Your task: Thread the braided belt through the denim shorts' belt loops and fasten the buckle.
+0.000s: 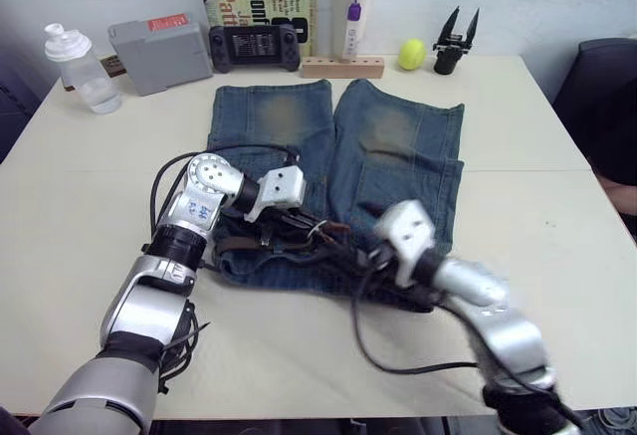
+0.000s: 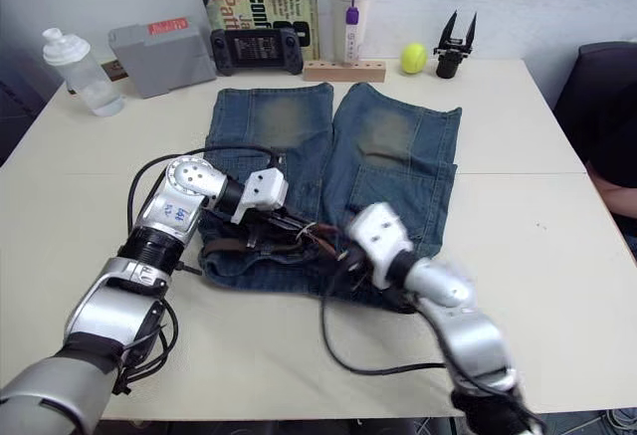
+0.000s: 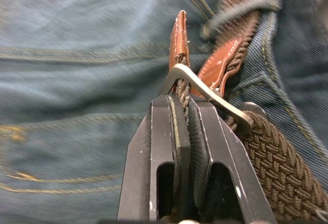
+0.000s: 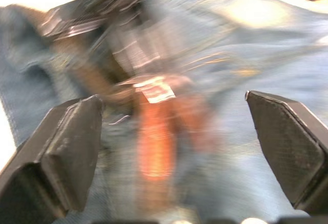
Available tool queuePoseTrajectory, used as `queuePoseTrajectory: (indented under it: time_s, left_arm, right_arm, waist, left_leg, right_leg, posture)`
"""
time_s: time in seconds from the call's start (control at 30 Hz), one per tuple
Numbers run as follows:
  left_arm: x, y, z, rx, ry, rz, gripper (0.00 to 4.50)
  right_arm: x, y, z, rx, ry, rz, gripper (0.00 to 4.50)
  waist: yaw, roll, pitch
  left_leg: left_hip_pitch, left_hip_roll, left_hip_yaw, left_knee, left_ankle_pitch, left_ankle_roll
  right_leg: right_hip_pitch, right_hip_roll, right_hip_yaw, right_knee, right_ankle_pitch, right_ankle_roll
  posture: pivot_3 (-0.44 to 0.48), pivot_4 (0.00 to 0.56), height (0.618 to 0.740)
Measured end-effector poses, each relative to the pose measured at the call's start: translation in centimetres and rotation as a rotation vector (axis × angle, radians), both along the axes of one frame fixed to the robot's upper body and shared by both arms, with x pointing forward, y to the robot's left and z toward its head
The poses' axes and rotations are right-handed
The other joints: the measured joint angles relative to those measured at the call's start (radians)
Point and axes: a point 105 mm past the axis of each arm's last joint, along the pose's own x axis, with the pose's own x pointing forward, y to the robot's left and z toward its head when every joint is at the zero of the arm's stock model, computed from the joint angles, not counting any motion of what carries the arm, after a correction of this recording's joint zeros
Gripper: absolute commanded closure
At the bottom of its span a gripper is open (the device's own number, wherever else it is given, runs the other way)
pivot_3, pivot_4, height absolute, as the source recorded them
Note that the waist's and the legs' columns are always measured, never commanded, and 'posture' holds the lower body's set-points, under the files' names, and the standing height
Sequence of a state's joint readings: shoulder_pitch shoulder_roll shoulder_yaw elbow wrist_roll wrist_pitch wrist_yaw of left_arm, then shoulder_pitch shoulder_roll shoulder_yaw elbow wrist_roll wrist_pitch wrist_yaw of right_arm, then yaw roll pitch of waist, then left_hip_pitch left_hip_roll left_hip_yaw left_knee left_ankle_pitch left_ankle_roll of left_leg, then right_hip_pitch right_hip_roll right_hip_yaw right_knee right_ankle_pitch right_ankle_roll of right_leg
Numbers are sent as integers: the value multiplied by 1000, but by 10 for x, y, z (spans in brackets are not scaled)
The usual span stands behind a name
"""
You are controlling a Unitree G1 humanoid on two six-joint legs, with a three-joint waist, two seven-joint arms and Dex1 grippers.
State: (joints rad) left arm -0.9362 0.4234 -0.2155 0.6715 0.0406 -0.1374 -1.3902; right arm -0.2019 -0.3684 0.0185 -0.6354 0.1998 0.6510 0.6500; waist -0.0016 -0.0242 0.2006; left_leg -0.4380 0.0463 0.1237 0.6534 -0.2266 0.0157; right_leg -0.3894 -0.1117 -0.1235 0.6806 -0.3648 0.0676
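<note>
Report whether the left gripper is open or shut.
Shut. The left gripper has its fingers pressed together on the braided belt, beside the buckle.

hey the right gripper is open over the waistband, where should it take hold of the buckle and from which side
Probably the buckle's silver frame, on the stretch clear of the left gripper, whose jaws are shut on the braided belt where it passes through. Come from above the denim shorts: the frame tilts up off the cloth, so the right gripper's open jaws could straddle its thin bar.

You get even, soft room light over the head views; the right arm (image 1: 468, 296) smears with motion. Your right wrist view is heavily blurred, its upper corners blown out.
</note>
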Motion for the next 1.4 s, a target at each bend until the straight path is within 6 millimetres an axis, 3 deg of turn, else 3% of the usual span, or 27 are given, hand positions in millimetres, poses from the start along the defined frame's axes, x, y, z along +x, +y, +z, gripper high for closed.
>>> queuePoseTrajectory:
  time_s: [0.2, 0.63, 0.8, 0.9, 0.97, 1.03, 1.07, 1.1, 1.17, 1.2, 1.23, 1.3, 1.37, 1.4]
  left_arm:
    - [-1, 1, 1, -2, 10, 3, 4500]
    - [-3, 0, 4, -12, 14, -5, 4500]
    - [-3, 0, 6, -10, -6, -11, 4500]
    - [-4, -1, 9, -12, -29, -17, 4500]
    - [-4, 0, 12, -26, -47, -10, 4500]
    - [-4, 1, 12, -30, -53, 3, 4500]
    - [-2, 2, 14, -38, -60, 15, 3636]
    - [-2, 2, 14, -40, -61, 17, 3567]
    - [0, 5, 19, -81, -53, 46, 2749]
    - [1, 10, 25, -117, -24, 73, 2087]
    - [1, 11, 26, -120, -22, 76, 1802]
    - [0, 29, 41, -157, 7, 124, 1161]
    - [-7, 63, 50, -194, 73, 223, 325]
    - [-9, 75, 52, -205, 91, 264, 325]
  right_arm:
    - [6, -22, 10, -205, -58, -25, 51]
    - [31, 11, -23, -230, 10, 70, 51]
    - [32, 19, -31, -215, 24, 99, 2144]
    - [33, 24, -32, -200, 24, 113, 3116]
    - [31, 29, -35, -203, 23, 142, 4230]
    - [31, 30, -36, -204, 21, 152, 4443]
    - [32, 31, -35, -203, 12, 157, 4500]
    - [33, 31, -35, -203, 11, 157, 4500]
    - [35, 33, -31, -208, -6, 164, 4500]
    - [37, 35, -30, -213, -15, 176, 4500]
    - [37, 36, -30, -213, -15, 176, 4500]
    - [38, 33, -32, -243, -27, 186, 4500]
    - [36, 24, -28, -314, -86, 219, 4500]
    - [35, 19, -26, -331, -101, 219, 4500]
  waist:
    - [-3, 0, -1]
    - [-1, 0, -1]
    - [-2, 0, -1]
    - [-2, 0, -1]
    - [-2, 0, -1]
    - [-3, 0, -1]
    - [-2, 0, -1]
    - [-2, 0, -1]
    - [-3, 0, -1]
    - [-4, 0, -1]
    - [-5, 0, -1]
    - [-6, 0, -1]
    - [-12, 0, -1]
    - [-12, 0, -1]
  left_leg:
    - [1, 0, 3, -1, 0, 0]
    - [0, 0, 3, 0, 0, 0]
    - [0, 0, 3, 0, 0, 0]
    - [0, 0, 3, 0, 0, 0]
    - [0, 0, 3, 0, 0, 0]
    - [0, 0, 3, 0, 0, 0]
    - [0, 0, 3, 0, 0, 0]
    - [0, 0, 3, 0, 0, 0]
    - [0, 0, 3, 1, 0, 0]
    - [0, 1, 3, 1, 0, 0]
    - [0, 1, 3, 0, 0, 0]
    - [0, 1, 3, 0, 0, 0]
    - [0, 1, 3, -1, 0, 0]
    - [0, 1, 3, -1, 0, 0]
  right_leg:
    - [-2, 0, 3, 1, 0, 0]
    - [-2, 0, 3, 1, 0, 0]
    - [-2, 0, 3, 2, 0, 0]
    - [-2, 0, 4, 2, 0, 0]
    - [-2, 0, 4, 2, 0, 0]
    - [-2, 0, 4, 2, 0, 0]
    - [-2, 0, 4, 2, 0, 0]
    - [-2, 0, 4, 2, 0, 0]
    - [-2, 0, 4, 2, 0, 0]
    - [-2, 0, 4, 2, 0, 0]
    - [-2, 0, 4, 2, 0, 0]
    - [-3, 0, 4, 2, 0, 0]
    - [-3, -1, 5, 2, 0, 0]
    - [-3, -1, 5, 2, 0, 0]
  posture:
    - [0, 150, 713]
    - [0, 150, 713]
    - [0, 150, 713]
    - [0, 150, 713]
    - [0, 150, 713]
    - [0, 150, 713]
    - [0, 150, 713]
    - [0, 150, 713]
    - [0, 150, 713]
    - [0, 150, 713]
    - [0, 150, 713]
    - [0, 150, 713]
    - [0, 150, 713]
    - [0, 150, 713]
